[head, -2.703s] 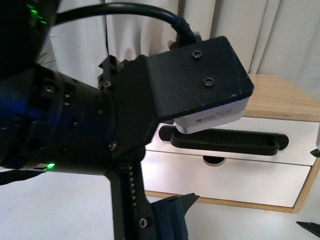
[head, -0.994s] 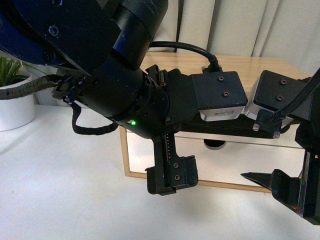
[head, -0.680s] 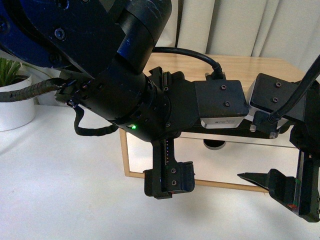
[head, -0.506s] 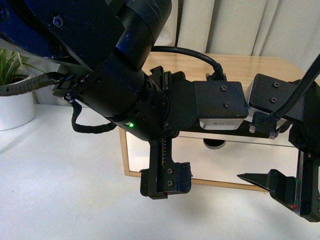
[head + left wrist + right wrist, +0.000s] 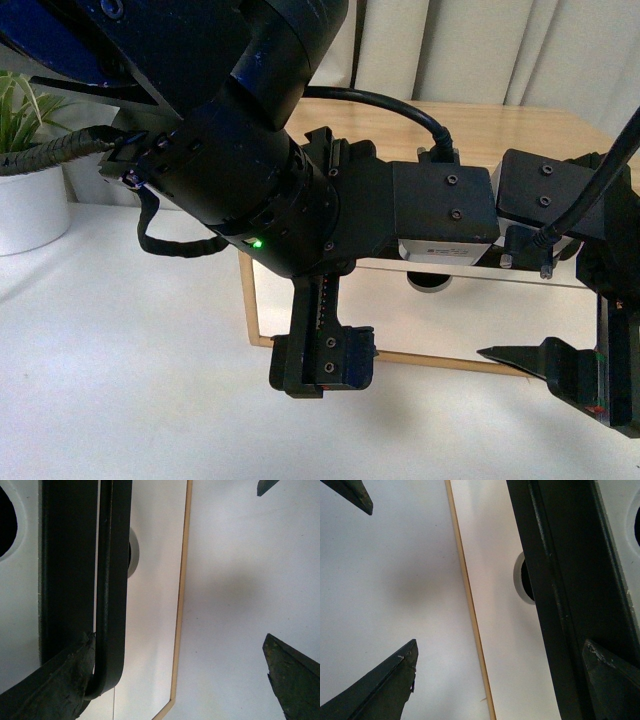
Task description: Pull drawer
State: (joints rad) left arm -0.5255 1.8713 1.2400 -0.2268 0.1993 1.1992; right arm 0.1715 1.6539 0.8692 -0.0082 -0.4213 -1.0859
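Note:
The drawer's white front (image 5: 20, 605) and its long black bar handle (image 5: 114, 580) fill one side of the left wrist view. My left gripper (image 5: 175, 680) is open wide, and one finger (image 5: 50, 690) lies against the handle's rounded end. In the right wrist view the same handle (image 5: 560, 580) runs past the open right gripper (image 5: 497, 680), with one finger (image 5: 610, 680) over it. In the front view both wrists hide the drawer. The left gripper (image 5: 335, 315) and right gripper (image 5: 560, 320) straddle the handle's height.
Below the handle is a second white front (image 5: 150, 605) with a half-round notch (image 5: 430, 283) and no handle. The light wood cabinet frame (image 5: 246, 300) stands on a white table (image 5: 120, 380). A potted plant (image 5: 25, 200) sits far left, with curtains behind.
The left gripper's lower finger has slid down and left, widening the gap. The right arm has hardly moved. The view has shifted slightly.

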